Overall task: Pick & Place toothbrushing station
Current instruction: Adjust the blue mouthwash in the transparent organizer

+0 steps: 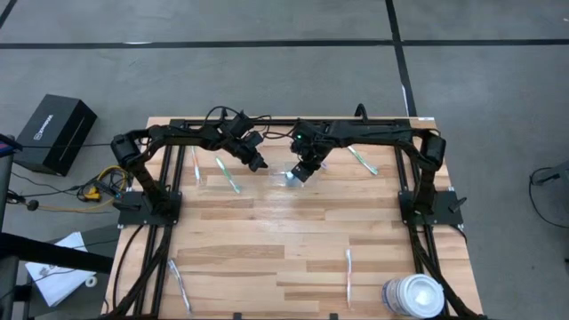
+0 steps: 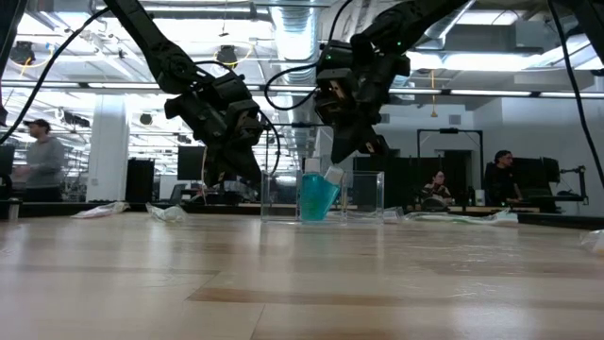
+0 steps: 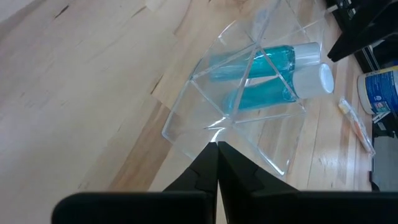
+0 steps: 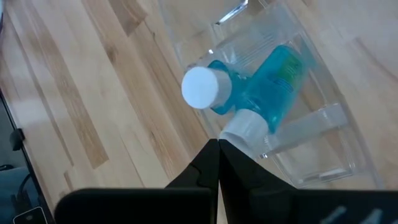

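A small clear plastic container (image 1: pixel 283 176) stands on the wooden table near its far edge. Two blue-teal toothpaste tubes (image 2: pixel 316 196) lean inside it with their white caps up (image 4: pixel 200 87). My left gripper (image 1: pixel 258 163) is shut, at the container's left side. My right gripper (image 1: pixel 302 173) is shut, just above the tubes. Thin pale toothbrushes lie flat on the table: two left of the container (image 1: pixel 229 175), one to its right (image 1: pixel 363 160), two near the front edge (image 1: pixel 178 284) (image 1: pixel 348 274). My left gripper has its shut fingertips (image 3: pixel 211 152) at the container's upper rim, at a corner (image 3: pixel 214 132). The fingers come slanting down from the table's left and far side. The container stands flat on the table. My right gripper has its shut fingertips (image 4: pixel 211 152) against the side of one tube's white cap (image 4: pixel 244 127), coming steeply from above. That tube stands tilted in the container, cap up.
A large white round tub (image 1: pixel 413 295) stands at the table's front right corner. A black box (image 1: pixel 55 133) lies on the floor left of the table. In the low view, people stand and sit in the room behind (image 2: pixel 42 156) (image 2: pixel 439 189).
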Controlling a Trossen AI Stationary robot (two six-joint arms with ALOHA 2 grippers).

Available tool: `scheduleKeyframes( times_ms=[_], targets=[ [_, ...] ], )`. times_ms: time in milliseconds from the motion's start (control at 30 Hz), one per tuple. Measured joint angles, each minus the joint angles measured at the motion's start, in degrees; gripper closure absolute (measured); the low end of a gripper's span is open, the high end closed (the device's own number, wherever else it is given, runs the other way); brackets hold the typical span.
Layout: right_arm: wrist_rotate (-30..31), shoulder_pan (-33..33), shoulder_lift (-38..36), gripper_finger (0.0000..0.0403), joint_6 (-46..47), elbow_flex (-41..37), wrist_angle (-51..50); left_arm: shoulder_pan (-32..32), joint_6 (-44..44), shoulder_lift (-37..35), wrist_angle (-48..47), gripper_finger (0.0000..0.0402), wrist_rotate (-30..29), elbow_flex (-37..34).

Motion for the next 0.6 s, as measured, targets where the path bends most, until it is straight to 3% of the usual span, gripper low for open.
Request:
scheduleKeyframes(
  times_ms=[600],
  targets=[
    [0.9, -0.1, 0.1, 0.0403, -0.5, 0.0, 0.1, 0.0, 0.0, 0.0, 0.0, 0.0401, 0.0, 0.0]
  ],
)
